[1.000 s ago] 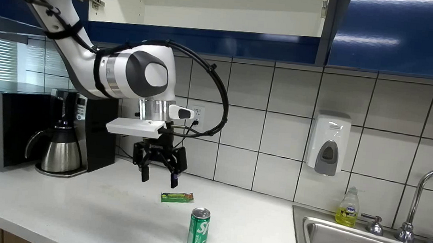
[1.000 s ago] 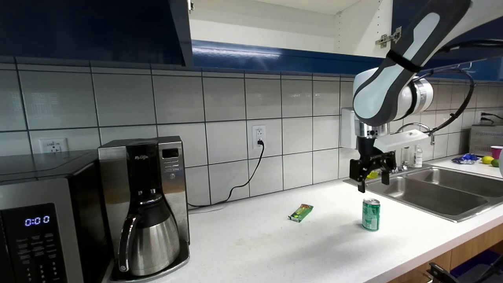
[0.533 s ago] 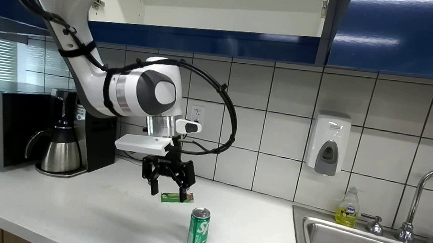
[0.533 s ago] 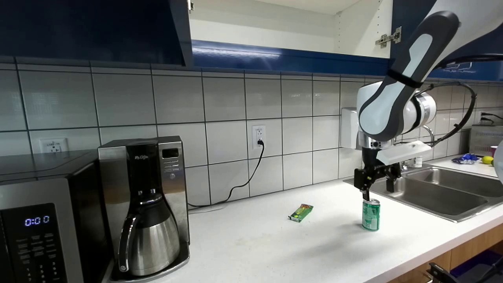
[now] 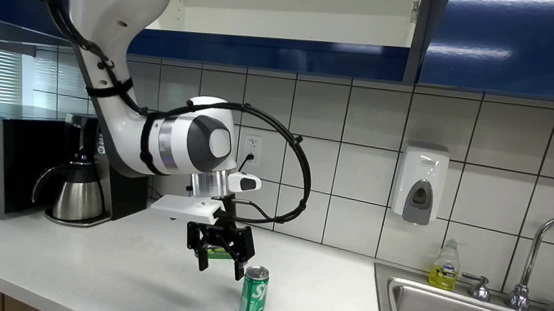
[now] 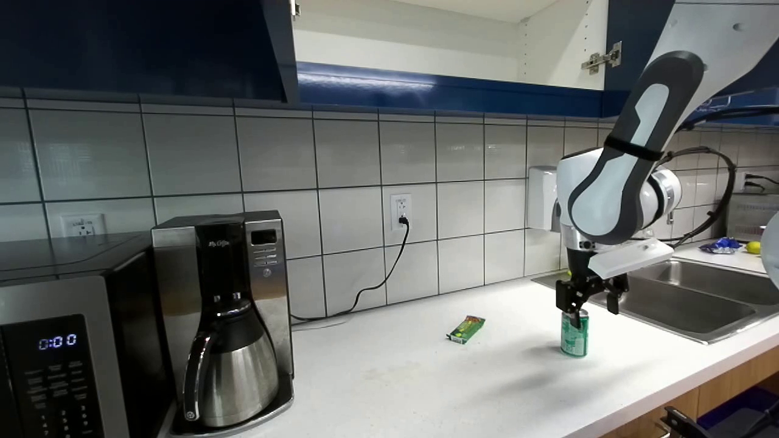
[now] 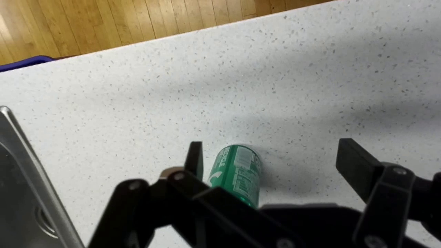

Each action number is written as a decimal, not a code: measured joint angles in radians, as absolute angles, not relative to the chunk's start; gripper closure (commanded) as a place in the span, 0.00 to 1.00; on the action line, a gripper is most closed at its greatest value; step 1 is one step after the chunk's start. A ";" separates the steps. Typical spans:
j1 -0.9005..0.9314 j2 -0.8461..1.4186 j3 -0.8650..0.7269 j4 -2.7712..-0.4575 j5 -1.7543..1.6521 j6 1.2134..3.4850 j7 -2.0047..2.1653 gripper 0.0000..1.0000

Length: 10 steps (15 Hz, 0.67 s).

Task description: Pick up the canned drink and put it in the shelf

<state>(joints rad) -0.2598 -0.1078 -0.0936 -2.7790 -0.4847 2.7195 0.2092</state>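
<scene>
Your gripper (image 5: 220,270) had come lower and shifted rightward in an exterior view since a moment earlier, its tips near the top of the canned drink (image 5: 254,298), which had not moved. At the left you had the microwave (image 5: 27,167) on the counter (image 5: 320,286), with the coffee maker (image 5: 127,181) just beside it. Next, your arm (image 5: 119,3) reached down across the left end of the shelf (image 5: 296,12), a pale, open compartment with a blue lower edge, high above the counter. Lower down, your gripper hung with its jaws wide apart and nothing held between them, while the green packet (image 5: 219,253) lay partly hidden behind it. Just right of that, the canned drink stood upright on the counter; in the wrist view you saw it between the fingers (image 7: 195,160), closer to the left-hand one there, though you could not tell whether either touched it. Farther right were the soap dispenser (image 5: 420,184) on the tiled wall (image 5: 364,171), the dish soap bottle (image 5: 445,268) and the sink (image 5: 384,298), let into the counter.
</scene>
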 measured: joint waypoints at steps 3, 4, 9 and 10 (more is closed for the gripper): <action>-0.266 -0.089 -0.108 -2.779 -0.560 2.739 0.275 0.00; -0.266 -0.083 -0.114 -2.779 -0.581 2.748 0.298 0.00; -0.266 -0.038 -0.145 -2.779 -0.641 2.810 0.390 0.00; -0.266 -0.026 -0.152 -2.779 -0.645 2.827 0.399 0.00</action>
